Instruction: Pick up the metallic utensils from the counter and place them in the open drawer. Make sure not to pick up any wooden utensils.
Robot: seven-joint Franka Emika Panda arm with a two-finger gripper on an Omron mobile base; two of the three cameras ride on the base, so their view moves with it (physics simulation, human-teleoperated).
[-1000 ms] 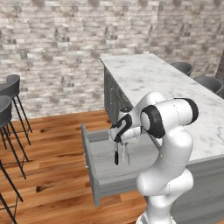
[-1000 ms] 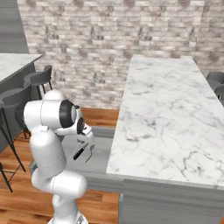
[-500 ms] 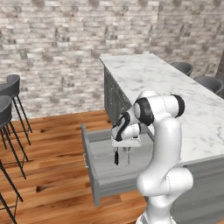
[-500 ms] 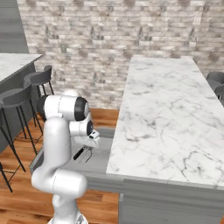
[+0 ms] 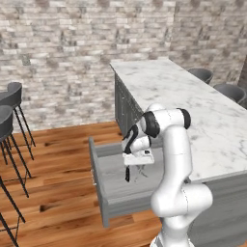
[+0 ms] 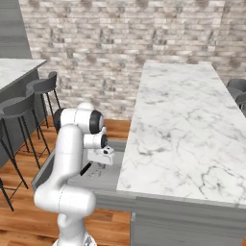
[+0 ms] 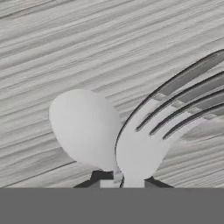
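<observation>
The grey drawer [image 5: 99, 193] [image 6: 48, 169] stands pulled out from under the white marble counter [image 5: 193, 101] [image 6: 182, 120]. My gripper [image 5: 138, 166] [image 6: 103, 161] [image 7: 126, 181] hangs low inside it, pointing down. It is shut on the neck of a silver fork [image 7: 144, 148], whose tines run off to the upper right. A round-bowled spoon [image 7: 85, 129] is held in the gripper too, just beside the fork. The black-handled knife [image 5: 127, 173] [image 6: 86, 169] lies in the drawer left of the hand. The wooden utensils are out of view.
Dark bar stools [image 5: 9, 113] [image 6: 43, 87] stand on the wood floor left of the drawer. More stools [image 5: 212, 75] line the counter's far side. A stone wall [image 5: 62, 48] closes the back.
The hand has come down lower into the drawer with the fork, and the arm's elbow has swung up over it. The knife has stayed where it lay.
</observation>
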